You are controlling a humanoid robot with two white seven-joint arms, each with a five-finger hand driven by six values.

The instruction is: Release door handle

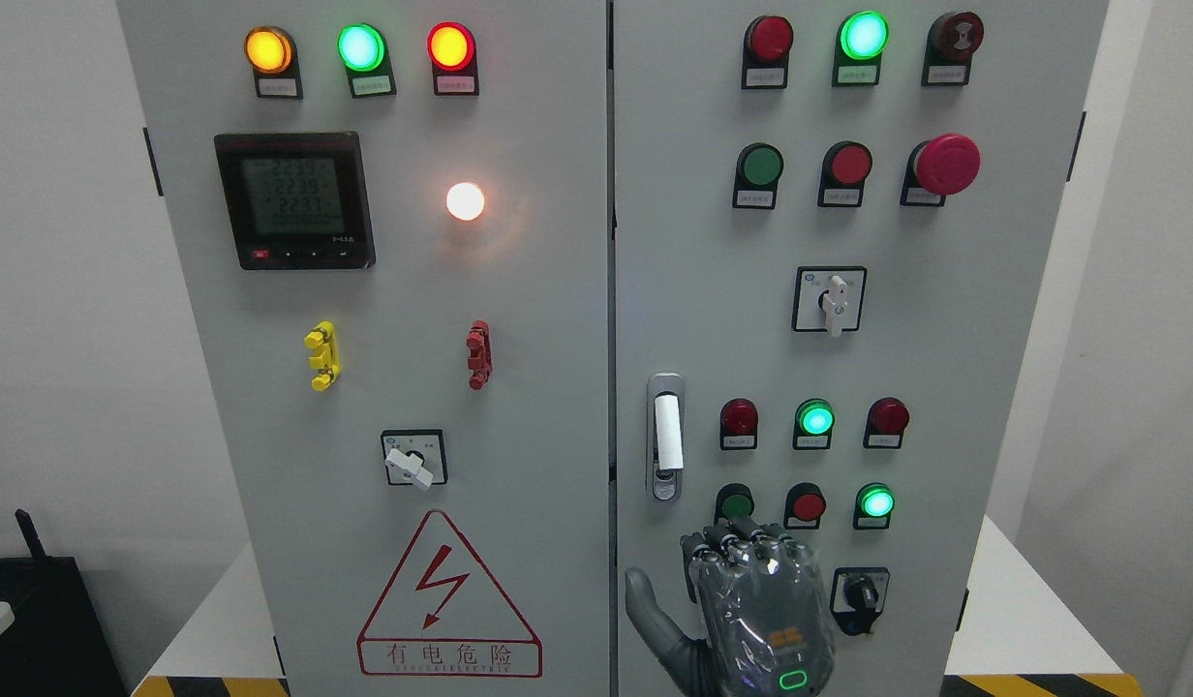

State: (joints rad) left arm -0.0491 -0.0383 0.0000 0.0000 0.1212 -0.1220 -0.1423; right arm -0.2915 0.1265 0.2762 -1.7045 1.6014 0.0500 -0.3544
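Nearest the camera, a hand rises from the bottom edge right of the middle, so it reads as the right hand. Its back faces the camera, in front of the lower part of the right cabinet door. To do the release well, the hand should move up and in toward the door handle, taking care that its knuckles do not brush the green button and red button just above them (the black rotary switch sits close on its right too).

The fingers are curled forward at the knuckles and the thumb sticks out to the side. They seem to hold nothing, though from behind I cannot see whether the fingertips touch the door.

Further up, the door handle stands upright in its recess by the door's inner edge, above the hand and apart from it.
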